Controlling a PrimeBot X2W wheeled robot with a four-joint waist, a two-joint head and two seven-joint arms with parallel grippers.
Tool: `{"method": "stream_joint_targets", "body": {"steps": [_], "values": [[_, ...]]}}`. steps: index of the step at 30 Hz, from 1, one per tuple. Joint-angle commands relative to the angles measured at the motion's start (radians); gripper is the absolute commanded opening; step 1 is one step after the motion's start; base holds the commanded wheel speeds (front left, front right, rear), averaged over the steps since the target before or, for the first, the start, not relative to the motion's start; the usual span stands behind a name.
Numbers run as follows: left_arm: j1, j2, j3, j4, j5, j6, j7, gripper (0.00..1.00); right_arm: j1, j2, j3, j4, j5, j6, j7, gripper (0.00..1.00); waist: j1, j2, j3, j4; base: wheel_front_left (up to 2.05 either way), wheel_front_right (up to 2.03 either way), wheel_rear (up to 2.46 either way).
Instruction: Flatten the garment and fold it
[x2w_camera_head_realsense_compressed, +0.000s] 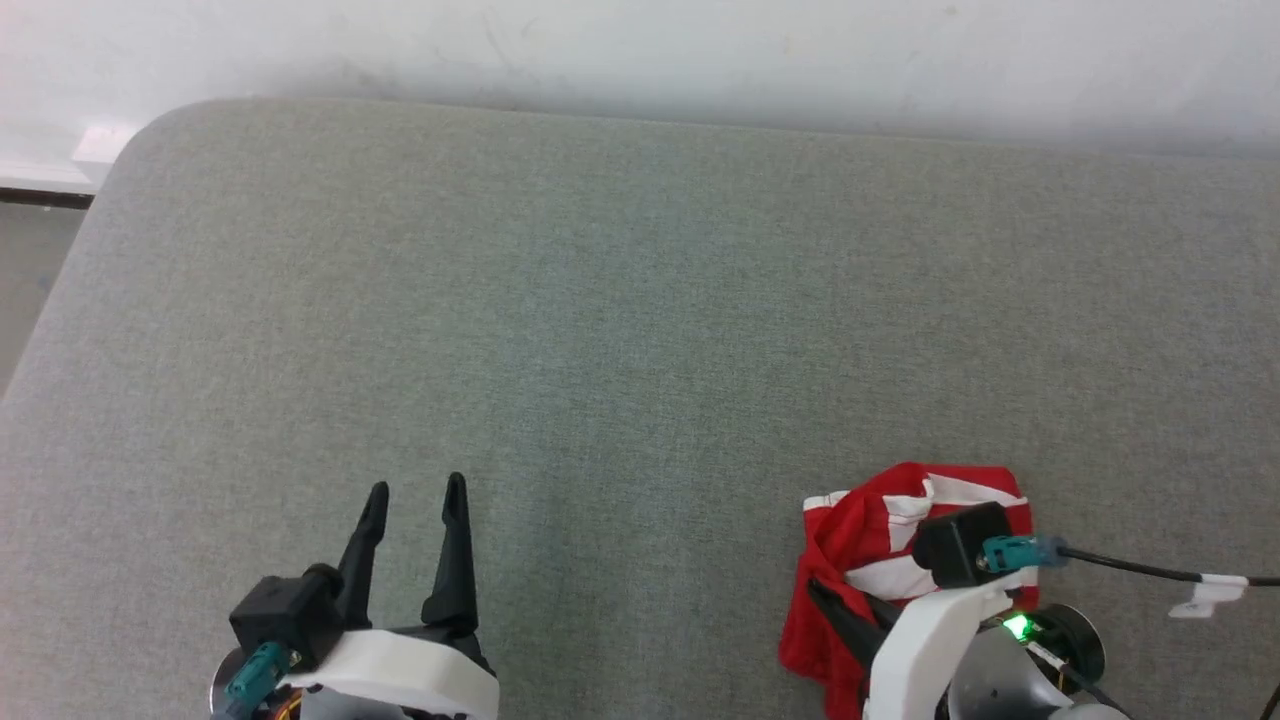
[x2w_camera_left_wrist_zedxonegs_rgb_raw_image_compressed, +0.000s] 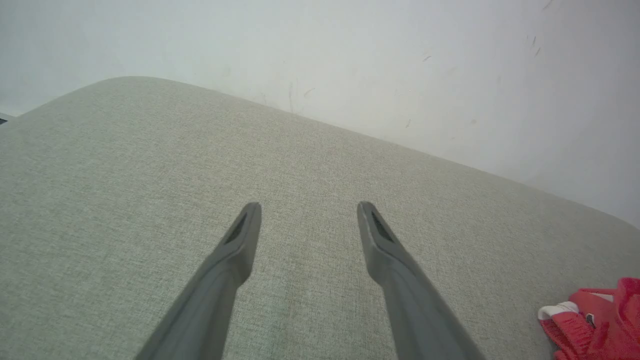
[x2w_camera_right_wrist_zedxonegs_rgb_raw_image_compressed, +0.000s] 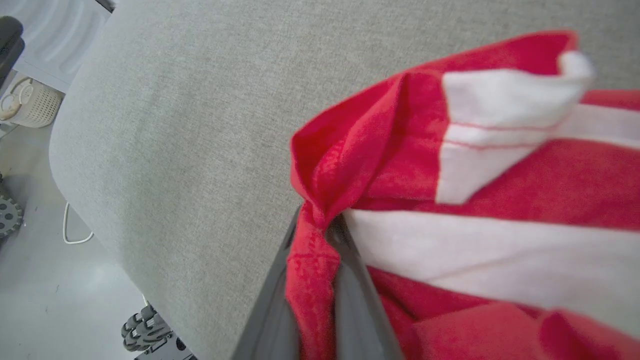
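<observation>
The garment (x2w_camera_head_realsense_compressed: 860, 530) is lying bunched (red cloth with white stripes showing) at the near right of the grey padded surface (x2w_camera_head_realsense_compressed: 620, 300). The right gripper (x2w_camera_right_wrist_zedxonegs_rgb_raw_image_compressed: 320, 227) is pinching a red fold of it, jaws pressed together on the cloth. The left gripper (x2w_camera_head_realsense_compressed: 415, 490) is hanging over bare surface at the near left, well apart from the garment, its jaws standing spread with nothing between them.

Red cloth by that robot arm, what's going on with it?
The robot's right gripper is shut on a pinch of the red-and-white garment, which sits bunched up near the front right of the grey table. The left gripper hangs open over bare surface, holding nothing. The garment isn't flattened or folded yet.
</observation>
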Motion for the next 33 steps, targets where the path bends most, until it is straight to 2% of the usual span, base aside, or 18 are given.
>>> {"method": "stream_joint_targets", "body": {"steps": [1,3,4,5,6,11,16,22,27,33], "values": [[-0.016,-0.005,-0.003,0.008,-0.005,-0.006,-0.005,1.0,-0.024,0.0,0.002,0.041,-0.009,-0.001,-0.008,0.0,0.0,0.0,0.001,0.007,0.0,0.0,0.0],[-0.017,-0.007,-0.005,0.014,-0.006,-0.008,-0.006,1.0,-0.037,0.0,0.001,0.084,-0.022,-0.001,-0.009,0.0,0.0,0.0,-0.001,0.011,0.0,0.0,0.0],[-0.018,-0.008,-0.007,0.017,-0.006,-0.008,-0.007,1.0,-0.044,0.0,0.0,0.102,-0.033,-0.001,-0.009,0.2,0.0,0.0,-0.003,0.011,0.0,0.0,0.0],[-0.019,-0.009,-0.008,0.019,-0.007,-0.009,-0.007,1.0,-0.05,0.0,0.001,0.118,-0.045,-0.001,-0.007,0.47,0.0,0.0,-0.005,0.012,0.0,0.0,0.0],[-0.019,-0.01,-0.009,0.022,-0.007,-0.009,-0.007,1.0,-0.054,0.0,0.004,0.13,-0.05,-0.001,-0.002,1.0,0.0,0.0,-0.008,0.011,0.0,0.0,0.0],[-0.007,-0.006,-0.013,0.032,-0.012,-0.011,-0.005,1.0,-0.059,0.0,0.027,0.12,-0.001,-0.001,0.012,1.0,0.0,0.0,-0.036,-0.005,0.0,0.0,0.0],[0.005,-0.003,-0.02,0.033,-0.015,-0.009,0.002,1.0,-0.048,0.0,-0.004,0.033,0.073,-0.001,-0.01,1.0,0.0,0.0,-0.07,-0.022,0.0,0.0,0.0],[0.022,0.005,-0.024,0.022,-0.013,-0.002,0.008,1.0,-0.002,0.0,-0.172,-0.108,0.074,-0.001,-0.056,1.0,0.0,0.0,-0.088,-0.033,0.0,0.0,0.0],[0.023,0.013,-0.029,0.007,-0.001,0.004,0.006,1.0,0.071,0.0,-0.344,-0.146,0.05,-0.001,-0.072,1.0,0.0,0.0,-0.076,-0.03,0.0,0.0,0.0],[0.015,0.022,-0.026,-0.006,0.002,0.008,0.009,1.0,0.111,0.0,-0.397,-0.103,0.042,-0.001,-0.051,1.0,0.0,0.0,-0.044,-0.029,0.0,0.0,0.0]]}}
